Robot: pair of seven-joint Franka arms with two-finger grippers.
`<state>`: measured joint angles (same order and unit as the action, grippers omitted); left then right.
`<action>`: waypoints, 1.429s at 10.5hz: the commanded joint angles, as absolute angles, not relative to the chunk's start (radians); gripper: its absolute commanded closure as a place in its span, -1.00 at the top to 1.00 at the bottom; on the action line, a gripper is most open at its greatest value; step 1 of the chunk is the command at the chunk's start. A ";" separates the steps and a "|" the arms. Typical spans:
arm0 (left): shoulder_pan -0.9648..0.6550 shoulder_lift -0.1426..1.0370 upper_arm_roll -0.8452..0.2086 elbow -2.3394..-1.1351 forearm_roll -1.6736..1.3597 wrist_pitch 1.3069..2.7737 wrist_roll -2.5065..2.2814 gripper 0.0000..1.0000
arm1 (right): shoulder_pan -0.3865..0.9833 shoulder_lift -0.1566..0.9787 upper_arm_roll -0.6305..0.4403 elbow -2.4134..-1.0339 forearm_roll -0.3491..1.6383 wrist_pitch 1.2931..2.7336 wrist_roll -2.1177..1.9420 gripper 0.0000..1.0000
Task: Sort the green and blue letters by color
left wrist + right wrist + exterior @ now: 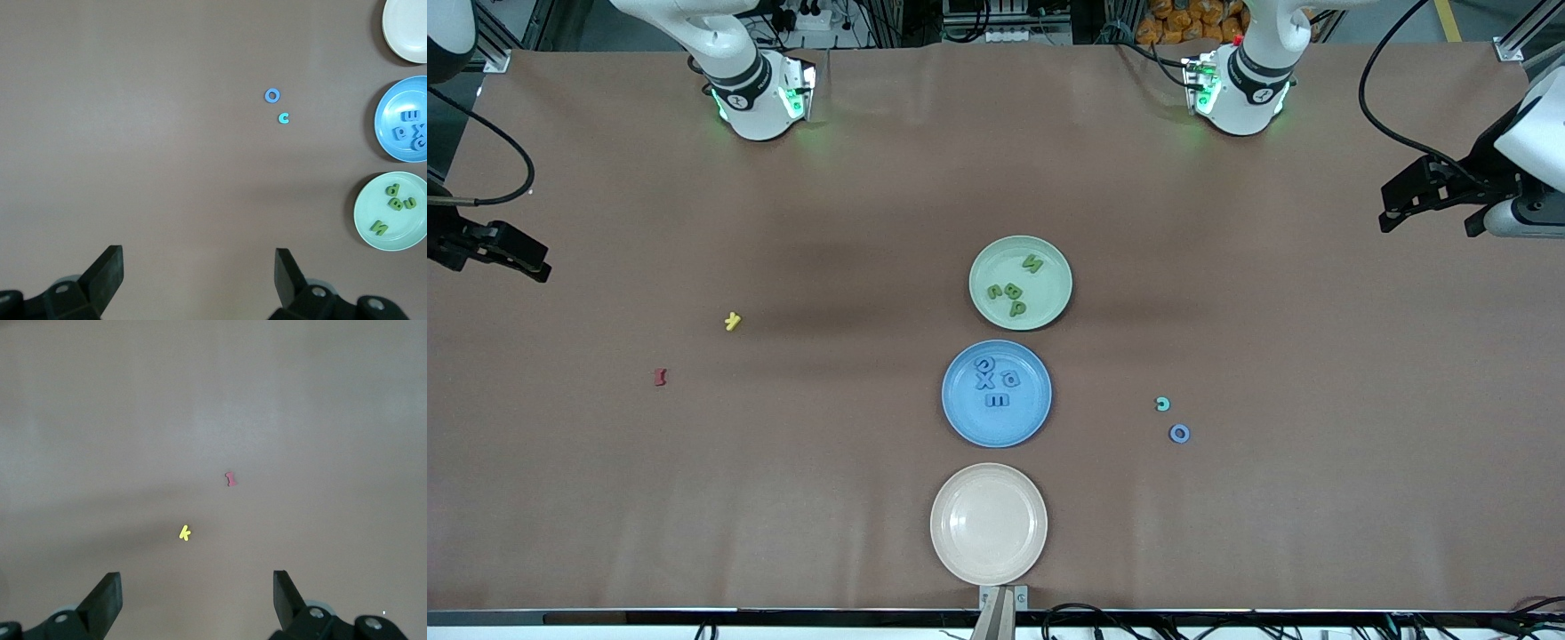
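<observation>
Several olive green letters [1015, 290] lie in the pale green plate [991, 262], also seen as green letters [395, 199] in that plate [407, 230]. Several blue letters [998, 401] lie in the blue plate [1024, 420], which is nearer the front camera. A blue O [1179, 433] and a teal C [1162, 404] lie loose on the table toward the left arm's end; the wrist view shows the O [271, 96] and C [283, 119]. My left gripper [1387, 209] [198, 257] hangs open over bare table at its end. My right gripper [538, 265] [197, 577] hangs open at the right arm's end.
An empty beige plate [989, 498] sits nearest the front camera, in line with the other plates. A small yellow letter [733, 321] [185, 533] and a small dark red letter [660, 377] [230, 479] lie toward the right arm's end. Brown cloth covers the table.
</observation>
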<state>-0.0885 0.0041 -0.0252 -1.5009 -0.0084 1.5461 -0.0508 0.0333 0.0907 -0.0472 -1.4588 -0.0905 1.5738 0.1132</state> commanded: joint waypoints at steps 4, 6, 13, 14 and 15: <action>-0.084 -0.003 -0.025 -1.500 0.002 1.548 -0.055 1.00 | 0.028 0.084 -0.045 -1.468 -0.072 1.585 0.129 1.00; -0.078 -0.003 -0.025 -1.500 0.000 1.548 -0.055 1.00 | 0.018 0.083 -0.048 -1.467 0.006 1.583 0.130 1.00; -0.078 -0.003 -0.021 -1.499 0.002 1.548 -0.057 1.00 | 0.025 0.081 -0.037 -1.443 0.044 1.502 0.097 1.00; -0.077 -0.003 -0.021 -1.499 0.002 1.548 -0.057 1.00 | 0.028 0.083 -0.037 -1.443 0.049 1.506 0.100 1.00; -0.077 -0.003 -0.021 -1.499 0.002 1.548 -0.057 1.00 | 0.031 0.087 -0.037 -1.443 0.066 1.515 0.107 1.00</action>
<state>-0.0772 0.0040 -0.0228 -1.5008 -0.0084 1.5462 -0.0508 0.0269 0.0859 -0.0368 -1.4490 0.0299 1.5110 0.1072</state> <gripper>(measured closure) 0.000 0.000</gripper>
